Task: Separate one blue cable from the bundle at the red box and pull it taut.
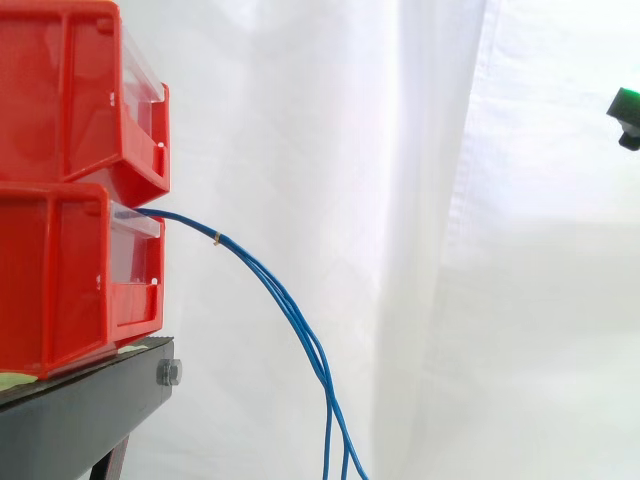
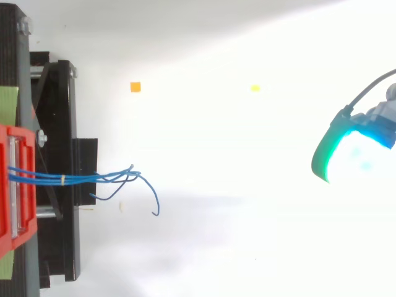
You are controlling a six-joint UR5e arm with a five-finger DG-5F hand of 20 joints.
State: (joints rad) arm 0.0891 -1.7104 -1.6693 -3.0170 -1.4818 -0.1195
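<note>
A bundle of thin blue cables (image 1: pixel 285 300) comes out of the lower red box (image 1: pixel 80 275) and droops down to the right, bound by a small yellow tie (image 1: pixel 217 238). From above, the blue cables (image 2: pixel 80 179) run right from the red box (image 2: pixel 12 185) and fan into loose ends (image 2: pixel 133 176). The hand (image 2: pixel 352 151) is far to the right of the cables, touching nothing; its green-glowing fingertip (image 1: pixel 626 103) shows at the right edge of the side view.
A second red box (image 1: pixel 75 95) is stacked on the lower one, both on a black stand (image 1: pixel 90 405). A white curtain hangs behind. Small orange (image 2: pixel 135 87) and yellow (image 2: pixel 255 88) markers lie on the white floor.
</note>
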